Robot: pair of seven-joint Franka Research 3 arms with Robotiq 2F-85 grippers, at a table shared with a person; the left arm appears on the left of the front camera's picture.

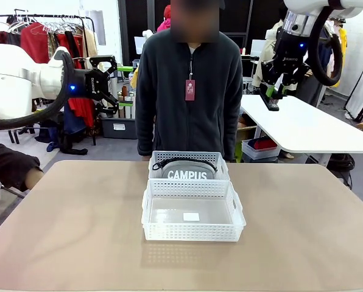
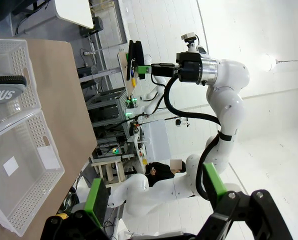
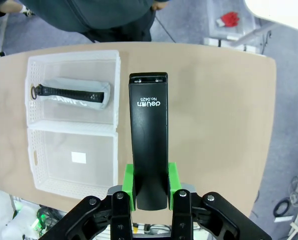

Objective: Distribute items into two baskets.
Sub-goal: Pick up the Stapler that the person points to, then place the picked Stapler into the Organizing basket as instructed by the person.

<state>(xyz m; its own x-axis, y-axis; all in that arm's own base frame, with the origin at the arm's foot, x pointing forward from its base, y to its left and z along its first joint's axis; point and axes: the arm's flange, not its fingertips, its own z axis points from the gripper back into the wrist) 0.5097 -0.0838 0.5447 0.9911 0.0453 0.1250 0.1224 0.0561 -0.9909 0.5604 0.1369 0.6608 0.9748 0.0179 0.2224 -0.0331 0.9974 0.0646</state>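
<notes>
Half the job looks done: the grey CAMPUS pouch (image 1: 190, 171) already lies in the far basket (image 1: 158, 157), the one nearer the desk's far edge where a person (image 1: 190, 91) in a dark fleece stands, while the near basket (image 1: 152, 226) in front of it, touching it, holds nothing but a small white label on its floor. What is left is the black stapler (image 3: 148, 150), which the right gripper (image 1: 271, 97) has its fingers clenched on, high above the desk near its far right corner; in the right wrist view the stapler stands out between the green pads with both baskets below and to one side. By my reading it belongs in the near basket. The left gripper (image 1: 111, 78) is held high above the left part of the desk with its fingers released and nothing between them. The desk (image 1: 303, 237) is a plain tan top, bare apart from the baskets. Behind it are a clothes rack (image 1: 41, 33), a white table (image 1: 309, 125) and storage crates on the floor.
</notes>
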